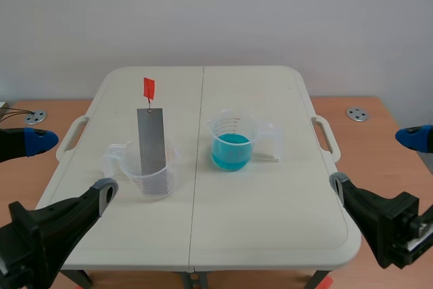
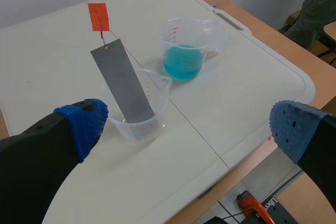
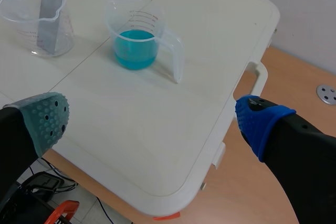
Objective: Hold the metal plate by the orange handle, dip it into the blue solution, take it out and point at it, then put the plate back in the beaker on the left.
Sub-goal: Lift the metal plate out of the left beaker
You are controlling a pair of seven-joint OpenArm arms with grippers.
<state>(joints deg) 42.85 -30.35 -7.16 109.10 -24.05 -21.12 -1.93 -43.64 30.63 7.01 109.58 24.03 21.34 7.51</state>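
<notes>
A grey metal plate [image 1: 151,140] [image 2: 122,82] [image 3: 51,9] leans upright in a clear beaker [image 1: 154,179] [image 2: 157,106] [image 3: 21,22] on the table's left half. Its orange handle [image 1: 149,88] [image 2: 98,16] sticks up at the top end. To the right of the table's centre seam stands a second beaker with blue solution [image 1: 231,150] [image 2: 182,62] [image 3: 135,48]. My left gripper [image 1: 67,167] [image 2: 189,124] is open, near the front left corner, short of the plate's beaker. My right gripper [image 1: 375,160] [image 3: 152,114] is open at the front right, holding nothing.
The white folding table [image 1: 270,221] has carry handles on both sides [image 1: 71,137] [image 1: 326,133] and rests on a wooden desk. Metal discs [image 1: 35,116] [image 1: 356,114] lie on the desk to either side. An orange tool [image 2: 252,208] lies on the floor below.
</notes>
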